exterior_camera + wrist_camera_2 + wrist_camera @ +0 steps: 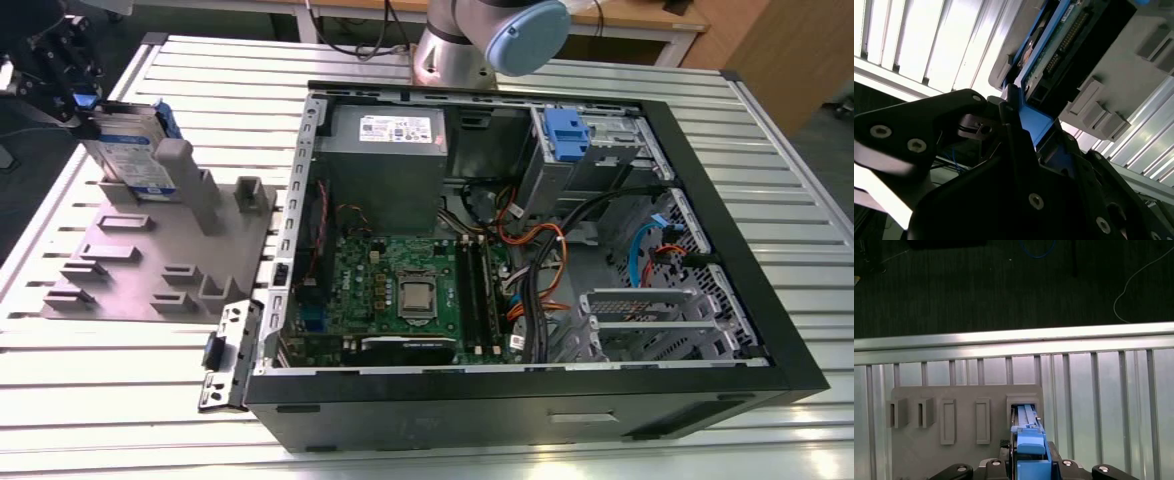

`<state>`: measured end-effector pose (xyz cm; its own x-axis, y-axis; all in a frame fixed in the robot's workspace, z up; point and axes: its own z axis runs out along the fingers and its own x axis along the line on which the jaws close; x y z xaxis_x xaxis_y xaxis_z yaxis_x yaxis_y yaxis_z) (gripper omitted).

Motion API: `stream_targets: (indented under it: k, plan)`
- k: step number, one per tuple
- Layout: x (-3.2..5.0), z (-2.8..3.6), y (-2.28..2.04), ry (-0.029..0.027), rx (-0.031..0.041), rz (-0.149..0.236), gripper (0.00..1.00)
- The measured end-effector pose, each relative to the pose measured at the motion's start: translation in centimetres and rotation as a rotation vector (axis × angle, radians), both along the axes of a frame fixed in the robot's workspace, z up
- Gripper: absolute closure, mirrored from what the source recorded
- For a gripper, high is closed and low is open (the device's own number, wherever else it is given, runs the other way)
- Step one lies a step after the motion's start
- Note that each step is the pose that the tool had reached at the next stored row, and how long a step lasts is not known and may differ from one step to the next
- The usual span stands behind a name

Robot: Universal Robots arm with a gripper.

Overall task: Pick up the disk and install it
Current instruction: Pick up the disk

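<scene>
The disk (130, 152) stands on edge in a slot of the grey holder plate (147, 260), at the exterior view's left. It is silver with a white-and-blue label and a blue frame. My gripper (78, 100) is at the disk's upper end, with its black fingers closed on the blue end. In the first wrist view the blue end (1029, 446) sits between the gripper's (1029, 462) black fingers, and the rest of the disk reaches down into the holder's slot (1024, 410). The second wrist view shows the blue carrier (1038, 122) against a black finger (1014, 150), with the drive's circuit board (1064, 35) beyond.
An open black computer case (747, 330) lies to the holder's right, with a grey power supply (384, 135), a motherboard (407, 290), cables and a blue-tabbed carrier (566, 135) in its bay. The arm's base (461, 45) stands behind the case. The table is slatted aluminium (120, 400).
</scene>
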<state>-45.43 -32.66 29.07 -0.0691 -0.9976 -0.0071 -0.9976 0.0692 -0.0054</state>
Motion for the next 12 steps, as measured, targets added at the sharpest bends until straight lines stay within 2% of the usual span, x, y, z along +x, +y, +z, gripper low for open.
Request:
stream_targets:
  k: [12]
  plan:
    - [0.0, 0.01, 0.0, 0.0002, -0.0006, 0.0, 0.62]
